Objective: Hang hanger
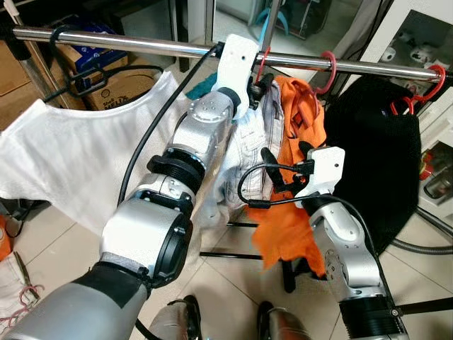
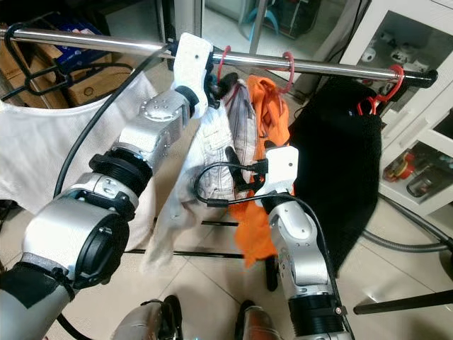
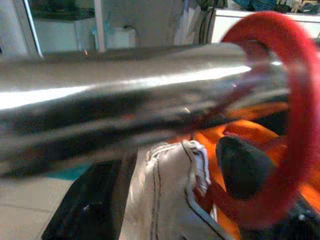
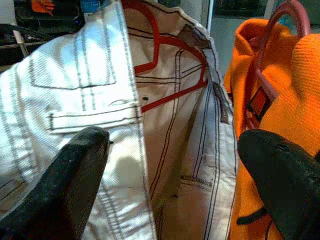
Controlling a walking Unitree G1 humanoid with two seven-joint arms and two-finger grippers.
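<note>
A red hanger hook [image 1: 262, 62] sits at the steel rail [image 1: 141, 44], and a white denim garment [image 1: 248, 156] hangs from it. My left gripper [image 1: 256, 88] is raised just under the rail, shut on the hanger's neck. In the left wrist view one black fingertip [image 3: 240, 165] lies inside the red hook [image 3: 295, 125], which curls round the rail [image 3: 125, 85]. Lower down, my right gripper [image 1: 283, 166] stands open against the white garment [image 4: 85, 75], its fingers wide apart, with the red hanger frame [image 4: 170, 97] showing inside the cloth.
An orange garment [image 1: 301, 113] hangs right beside it on another red hook [image 1: 328, 71]. Further right hangs a black garment [image 1: 382, 156]. A white T-shirt [image 1: 71, 156] hangs to the left. A white cabinet [image 1: 417, 35] stands at the right and cardboard boxes [image 1: 113, 88] behind.
</note>
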